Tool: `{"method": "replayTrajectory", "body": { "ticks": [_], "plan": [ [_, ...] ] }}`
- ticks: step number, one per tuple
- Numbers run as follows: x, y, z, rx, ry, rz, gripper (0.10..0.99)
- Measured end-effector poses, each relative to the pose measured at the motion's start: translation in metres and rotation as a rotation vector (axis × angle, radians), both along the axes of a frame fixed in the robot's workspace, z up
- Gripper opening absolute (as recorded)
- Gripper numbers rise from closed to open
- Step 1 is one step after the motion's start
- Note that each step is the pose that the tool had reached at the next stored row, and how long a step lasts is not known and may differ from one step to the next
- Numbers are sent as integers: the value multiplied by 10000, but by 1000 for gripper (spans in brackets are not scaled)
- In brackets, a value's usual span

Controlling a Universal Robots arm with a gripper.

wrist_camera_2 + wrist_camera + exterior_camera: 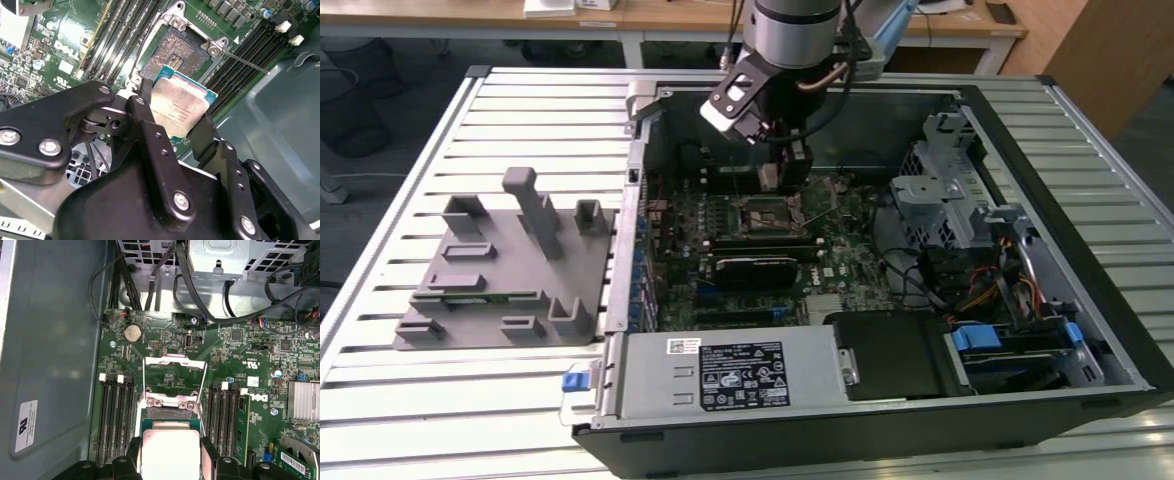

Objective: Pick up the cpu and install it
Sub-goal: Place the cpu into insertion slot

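A robot arm's pincer (175, 116) is clamped on the cpu (184, 107), gripping the silvery chip by 2 opposite edges between its black fingers (150, 131) just above the bare socket (181, 50) of a green motherboard (235, 347). In the second wrist view the chip hangs tilted, apart from the socket and not seated. Its near edge is hidden behind the fingers, and its thin blue-green rim shows along the far side. The socket's pin field lies exposed, with a thin metal lever (246, 61) swung out beside it. In the first wrist view the load plate (175, 374) stands open past the chip, the cpu's near part is cut off by the frame edge, and it covers most of the socket. Banks of memory slots (117, 410) flank it on both sides. In the exterior view the pincer sits low inside the open computer case (1121, 330) over the socket area, and the chip itself cannot be made out beneath it. A grey fixture (500, 270) rests on the slatted tabletop (454, 400) to the exterior view's left of the case
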State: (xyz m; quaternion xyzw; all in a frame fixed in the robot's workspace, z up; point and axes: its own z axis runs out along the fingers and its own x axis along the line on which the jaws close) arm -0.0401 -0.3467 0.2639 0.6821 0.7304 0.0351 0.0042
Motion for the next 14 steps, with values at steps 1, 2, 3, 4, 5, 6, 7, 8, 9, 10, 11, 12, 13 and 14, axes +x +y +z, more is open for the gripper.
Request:
{"method": "replayTrajectory", "body": {
  "ticks": [1, 2, 3, 4, 5, 6, 7, 8, 9, 10, 11, 12, 13, 14],
  "plan": [
    [0, 0, -3, 0, 0, 0, 545],
    [0, 0, -8, 2, -1, 0, 545],
    [0, 0, -14, 2, -1, 0, 545],
    [0, 0, -21, 0, 0, 0, 545],
    [0, 0, -29, 0, 0, 0, 545],
    [0, 0, -38, 0, 0, 0, 545],
    [0, 0, -46, 0, 5, 0, 545],
    [0, 0, -56, 0, 11, 0, 545],
    [0, 0, -69, -2, 18, 0, 545],
    [0, 0, -82, -10, 24, 0, 545],
    [0, 0, -96, -13, 29, 0, 545],
    [0, 0, -111, -14, 34, -1, 545],
    [-1, 0, -128, -14, 39, 0, 545],
    [-4, -1, -145, -14, 41, -2, 545]
  ]
}}
